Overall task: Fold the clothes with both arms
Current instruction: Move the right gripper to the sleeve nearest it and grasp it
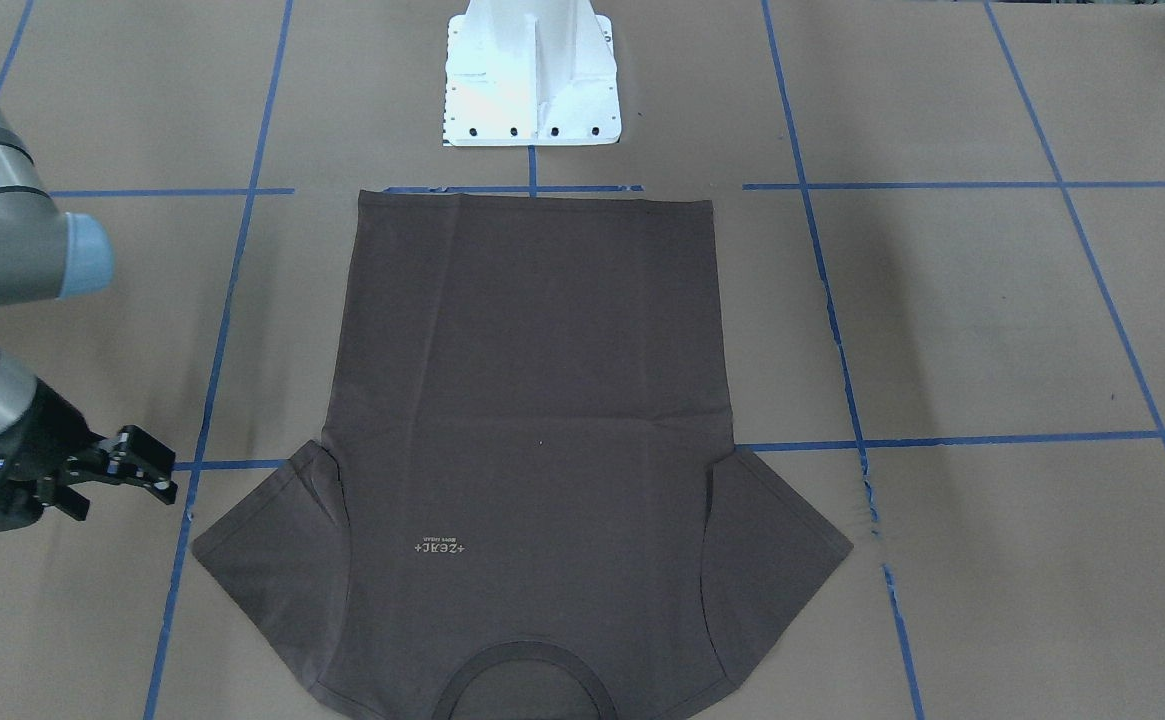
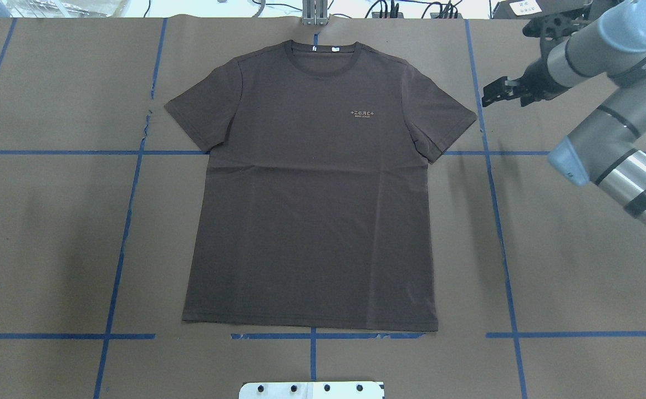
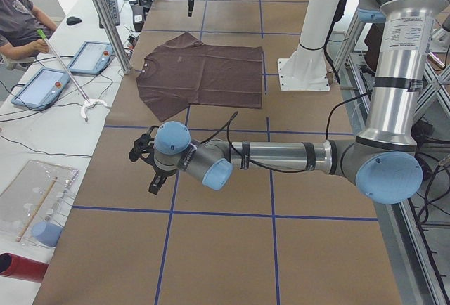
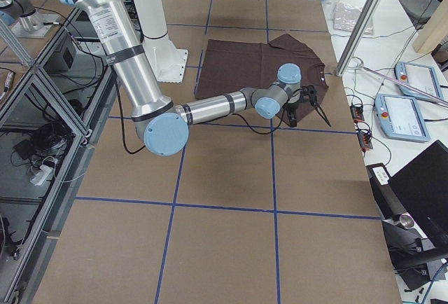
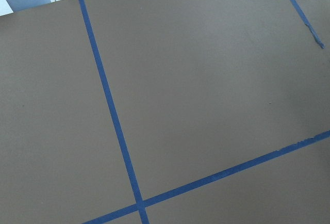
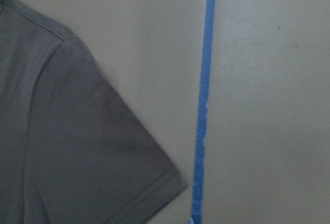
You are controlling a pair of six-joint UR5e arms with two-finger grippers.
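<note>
Item: dark brown T-shirt [image 2: 311,210], spread flat, logo up, mid-worktop [image 2: 578,277]. Likely light, limp and easily wrinkled, so pinch it at the shoulders or hem. Right claw [image 2: 488,95]: fingers parted, empty, near one sleeve [image 2: 444,122]. Left claw [image 3: 144,171]: open, empty.

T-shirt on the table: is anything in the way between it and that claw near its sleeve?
Nothing visible. The right gripper is open just beside the T-shirt and its sleeve, and between them lies only bare brown table paper with a flat blue tape line.
</note>
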